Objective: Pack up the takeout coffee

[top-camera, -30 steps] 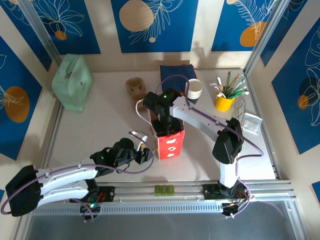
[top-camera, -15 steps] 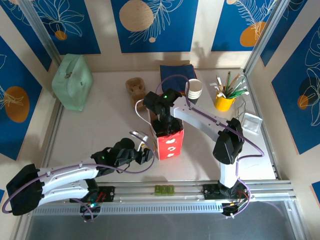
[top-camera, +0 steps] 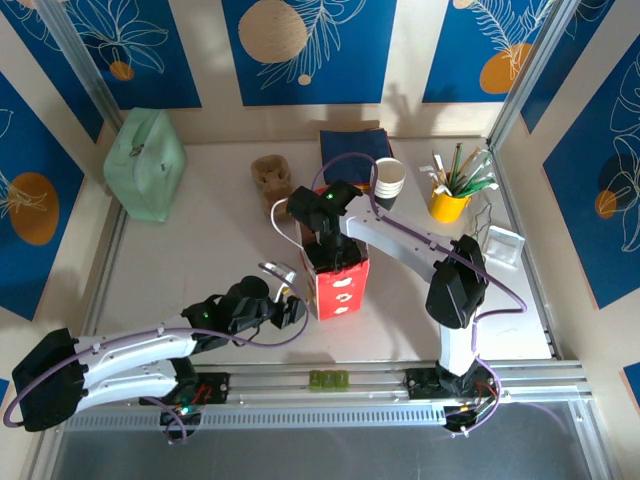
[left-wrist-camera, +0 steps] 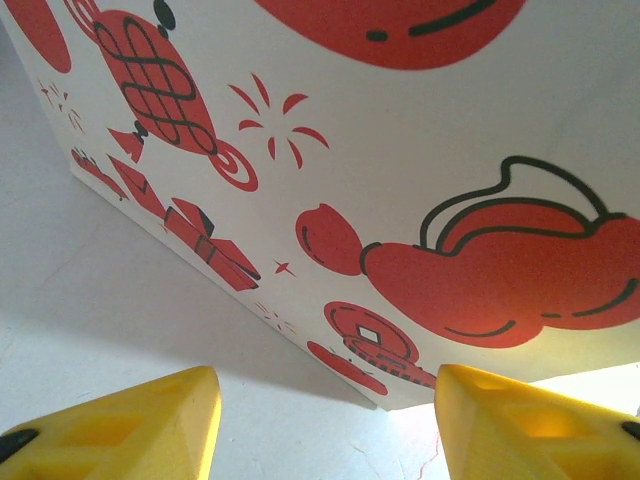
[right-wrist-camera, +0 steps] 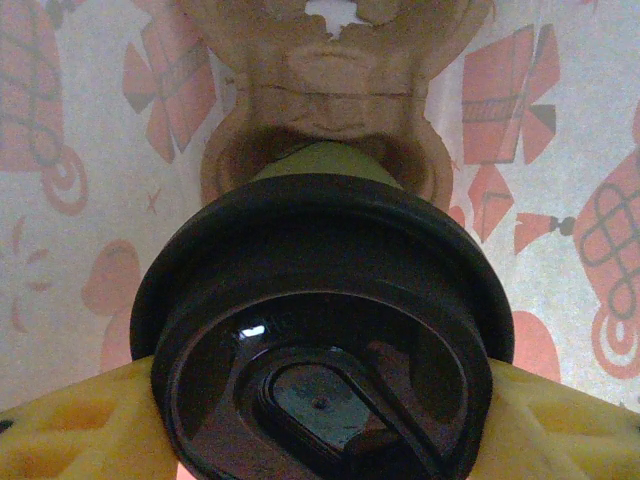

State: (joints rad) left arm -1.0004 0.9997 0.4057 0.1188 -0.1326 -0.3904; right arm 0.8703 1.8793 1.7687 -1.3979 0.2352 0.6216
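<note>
The takeout coffee shows its black round lid close up in the right wrist view. My right gripper is shut on it, with a yellow finger pressed on each side. It hangs inside the red and white paper bag, above a brown pulp carrier at the bag's bottom. From above, my right gripper reaches down into the bag's open top. My left gripper is held part open above the table by the bag's lower left corner. Its fingers stand apart in front of the bag's printed wall.
A stack of paper cups and a yellow cup of sticks stand at the back right. A blue folded cloth lies to their left. A second pulp carrier and a green pouch sit at the back left.
My right wrist has stayed still above the bag. The left arm has not moved.
</note>
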